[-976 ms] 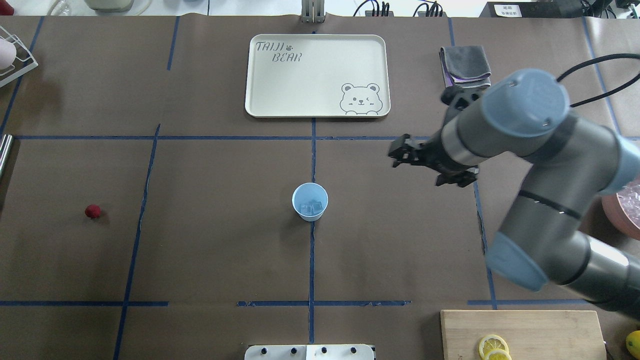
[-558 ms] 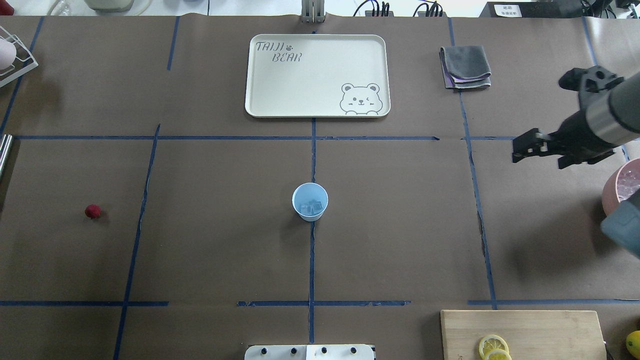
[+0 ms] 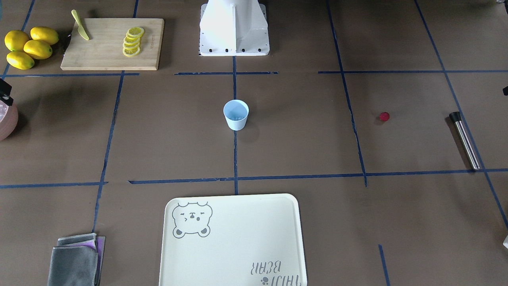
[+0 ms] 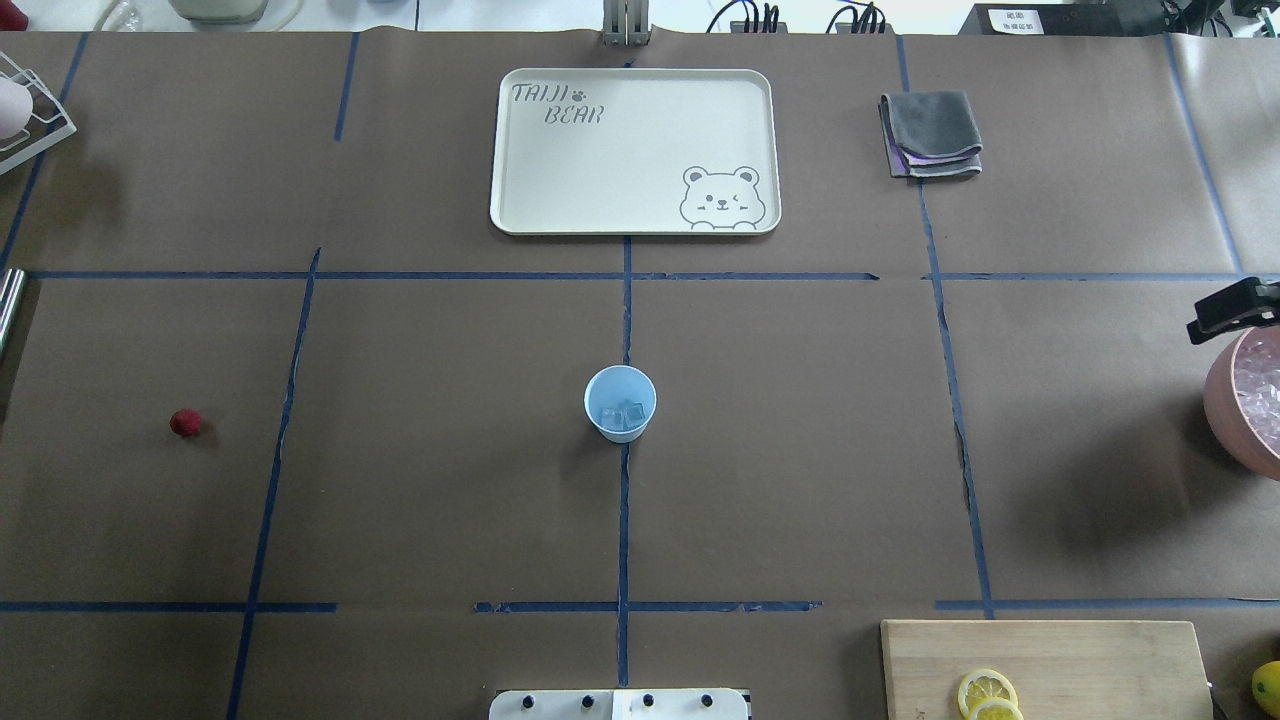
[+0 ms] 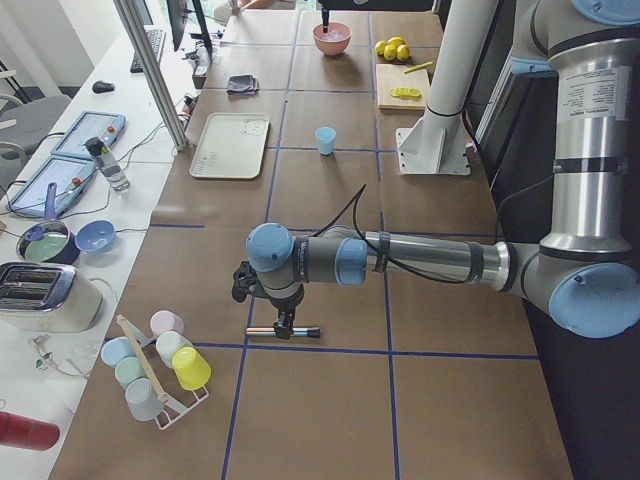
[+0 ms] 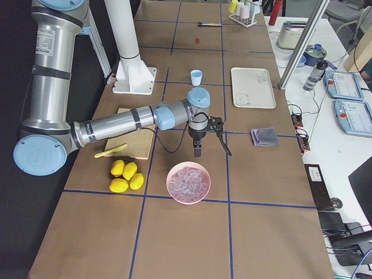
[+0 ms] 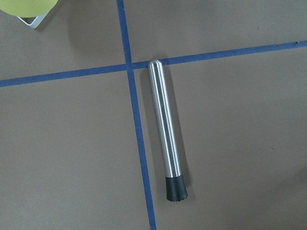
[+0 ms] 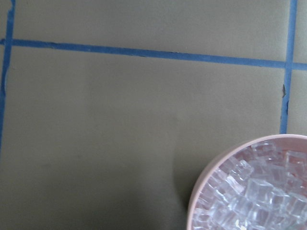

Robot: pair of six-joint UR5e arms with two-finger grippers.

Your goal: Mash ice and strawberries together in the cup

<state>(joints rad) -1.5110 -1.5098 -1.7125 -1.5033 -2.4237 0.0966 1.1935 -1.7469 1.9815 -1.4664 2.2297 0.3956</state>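
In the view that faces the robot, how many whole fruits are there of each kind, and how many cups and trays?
lemons: 4
strawberry: 1
cup: 1
tray: 1
Total: 7

The silver-and-blue left arm (image 5: 430,258) stretches out nearly level, its wrist bent so the black left gripper (image 5: 285,326) points straight down. The right arm (image 6: 116,129) reaches out likewise, its right gripper (image 6: 198,151) also pointing down. Both grippers' jaws are wide open.
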